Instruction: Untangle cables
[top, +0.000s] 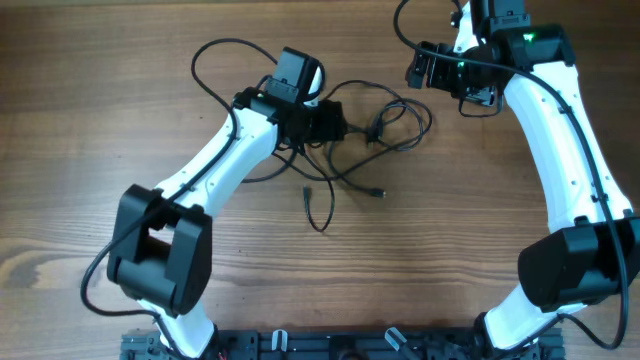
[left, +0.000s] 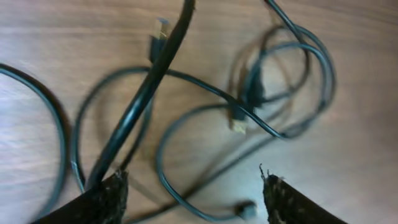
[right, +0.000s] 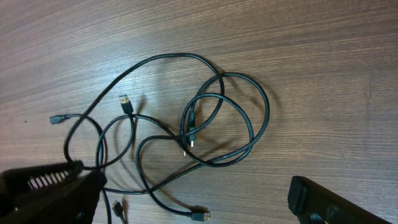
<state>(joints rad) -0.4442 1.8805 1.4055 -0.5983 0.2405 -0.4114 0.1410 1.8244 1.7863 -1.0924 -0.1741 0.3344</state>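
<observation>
Left gripper is sitting jaws apart right over the cables, tangle sprawling out rightward from it on the table; right gripper, also gaping empty, is hanging farther off, so left's nearer.

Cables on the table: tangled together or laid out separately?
Tangled. The cables cross one another in overlapping loops, as both the overhead and right wrist views show.

The cables — thin, black, with small plugs at the ends — lie mostly flat on the table in a loose tangle of overlapping loops, several ends trailing outward.
</observation>
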